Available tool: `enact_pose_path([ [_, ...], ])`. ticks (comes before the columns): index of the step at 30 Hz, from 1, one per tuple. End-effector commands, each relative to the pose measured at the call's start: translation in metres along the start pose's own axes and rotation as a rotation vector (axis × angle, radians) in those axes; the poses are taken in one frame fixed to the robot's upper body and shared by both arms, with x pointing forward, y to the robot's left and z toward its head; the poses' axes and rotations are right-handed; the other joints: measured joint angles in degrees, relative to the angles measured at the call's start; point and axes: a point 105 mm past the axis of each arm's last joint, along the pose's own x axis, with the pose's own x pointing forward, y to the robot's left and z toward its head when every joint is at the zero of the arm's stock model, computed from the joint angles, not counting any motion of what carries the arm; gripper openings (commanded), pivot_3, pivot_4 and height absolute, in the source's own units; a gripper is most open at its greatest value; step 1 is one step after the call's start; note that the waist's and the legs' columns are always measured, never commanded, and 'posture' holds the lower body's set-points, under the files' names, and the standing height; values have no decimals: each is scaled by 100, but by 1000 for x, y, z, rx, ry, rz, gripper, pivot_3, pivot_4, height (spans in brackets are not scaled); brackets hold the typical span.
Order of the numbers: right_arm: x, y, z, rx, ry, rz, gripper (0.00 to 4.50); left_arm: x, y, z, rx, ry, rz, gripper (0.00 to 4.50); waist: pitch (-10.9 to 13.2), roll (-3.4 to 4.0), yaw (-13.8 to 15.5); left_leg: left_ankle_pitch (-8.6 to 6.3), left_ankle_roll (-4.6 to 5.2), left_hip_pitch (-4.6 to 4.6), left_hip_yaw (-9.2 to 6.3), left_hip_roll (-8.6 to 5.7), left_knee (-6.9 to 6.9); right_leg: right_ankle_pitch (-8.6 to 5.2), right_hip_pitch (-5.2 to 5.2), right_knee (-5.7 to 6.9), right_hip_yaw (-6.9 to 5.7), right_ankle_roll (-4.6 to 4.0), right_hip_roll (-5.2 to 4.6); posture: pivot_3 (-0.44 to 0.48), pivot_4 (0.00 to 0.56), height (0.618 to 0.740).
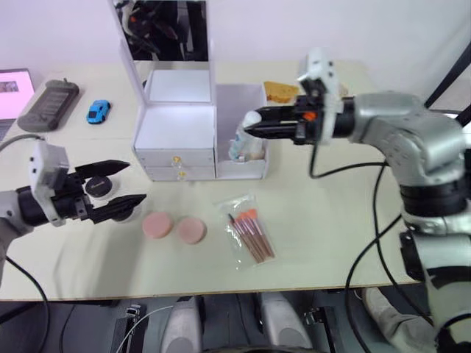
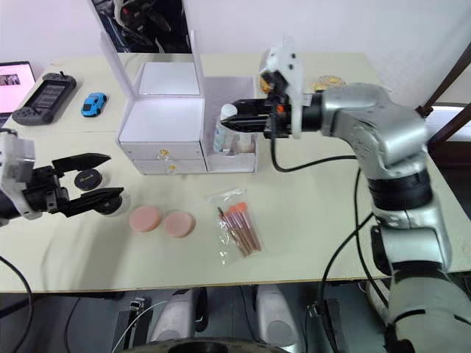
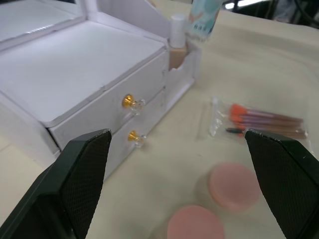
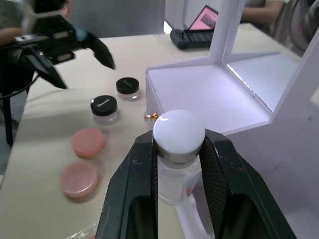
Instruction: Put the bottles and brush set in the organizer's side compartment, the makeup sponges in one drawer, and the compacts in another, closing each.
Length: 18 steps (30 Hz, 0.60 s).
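Note:
My right gripper (image 1: 249, 126) is shut on the white cap (image 4: 178, 130) of the clear blue-labelled bottle (image 3: 204, 15). It hangs over the organizer's (image 1: 176, 132) side compartment (image 1: 259, 99), its base near the rim. The beige bottle (image 3: 177, 46) stands inside that bin. Both gold-knobbed drawers (image 1: 176, 166) are shut. My left gripper (image 1: 137, 181) stands open at the table's left, beside two black compacts (image 4: 127, 85) (image 4: 104, 106). Two pink makeup sponges (image 1: 157, 225) (image 1: 190, 230) lie in front of the drawers. The brush set (image 1: 250, 232) lies to their right.
A blue toy car (image 1: 98, 111), a grey handheld device (image 1: 48, 104) and a pink-lit screen (image 1: 13, 88) sit at the back left. A yellow-brown item (image 1: 281, 91) lies to the right of the organizer. The mirror lid (image 1: 165, 33) stands upright.

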Motion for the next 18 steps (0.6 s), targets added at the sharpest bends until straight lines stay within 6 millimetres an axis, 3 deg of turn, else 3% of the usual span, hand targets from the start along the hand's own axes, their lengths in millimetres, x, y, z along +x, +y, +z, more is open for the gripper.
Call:
enact_pose_path([
  [1, 4, -5, 16, -68, -8, 36, 679, -8, -4, 11, 55, -32, 42, 4500, 0, 0, -5, 0, 0, -1, 0, 0, -1, 0, 0, -2, 0, 0, -1, 0, 150, 738],
  [18, 40, -33, -4, -183, 102, 86, 679, -18, -24, 8, 50, -27, 118, 4500, 1, 2, -26, 0, 0, -1, 3, 3, -11, 2, -13, 3, -1, -1, 5, 0, 150, 738],
])
